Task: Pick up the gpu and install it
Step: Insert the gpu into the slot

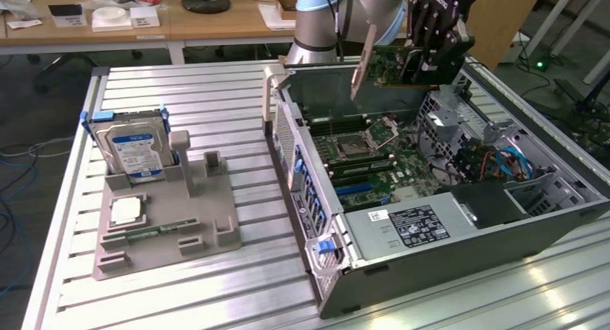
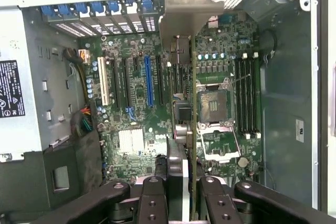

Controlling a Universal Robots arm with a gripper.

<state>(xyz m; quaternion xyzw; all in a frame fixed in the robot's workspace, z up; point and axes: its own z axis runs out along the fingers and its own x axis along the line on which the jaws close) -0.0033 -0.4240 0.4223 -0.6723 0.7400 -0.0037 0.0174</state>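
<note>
a: where's the gpu (image 1: 386, 66) at this moment?
b: in the air above the open case (image 1: 458, 251), pinched between the fingers (image 1: 429, 58). it's clear of the motherboard (image 1: 372, 166) and well apart from the desk (image 1: 191, 94).
a: how does it lie?
b: on edge, with its flat faces upright. its long axis runs from the fingers out toward the case wall with the blue clips (image 2: 92, 9), and the metal bracket (image 2: 184, 3) is at that far end.
a: and against the slots?
b: from the wrist camera the gpu reads as a thin line parallel to the long blue slot (image 2: 148, 80), but it sits closer to the cpu socket (image 2: 214, 103) than to that slot. i'd judge the direction matched, the gpu off to one side of the slot and high above it.
</note>
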